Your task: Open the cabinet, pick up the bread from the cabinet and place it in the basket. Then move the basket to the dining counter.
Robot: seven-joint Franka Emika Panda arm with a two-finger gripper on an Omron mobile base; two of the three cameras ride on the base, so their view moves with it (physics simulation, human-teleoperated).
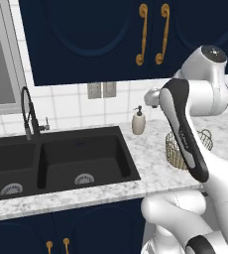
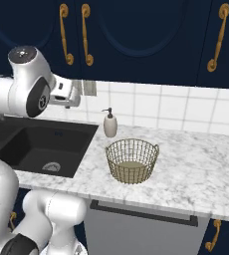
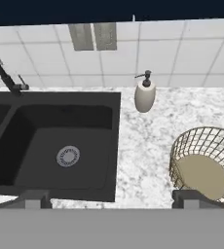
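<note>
Basket [image 2: 132,160] stands upright on the marble counter [image 2: 196,169], right of the black sink [image 1: 61,161], nothing inside it. Soap dispenser [image 2: 110,123] sits farther back against the tiled wall, just left of the basket. Pincer [image 3: 112,199] hovers above the counter edge, tips spread wide, released, gripping nothing. Cabinet [image 2: 136,35] doors above are closed.

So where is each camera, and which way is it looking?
Left base view: behind the arm, left, facing the black double sink; white arm at right.
Right base view: behind, right, facing the round tan wire basket; arm at left.
Hand view: on the hand, looking down; open pincer tips at bottom.
All share the cream soap dispenser.
</note>
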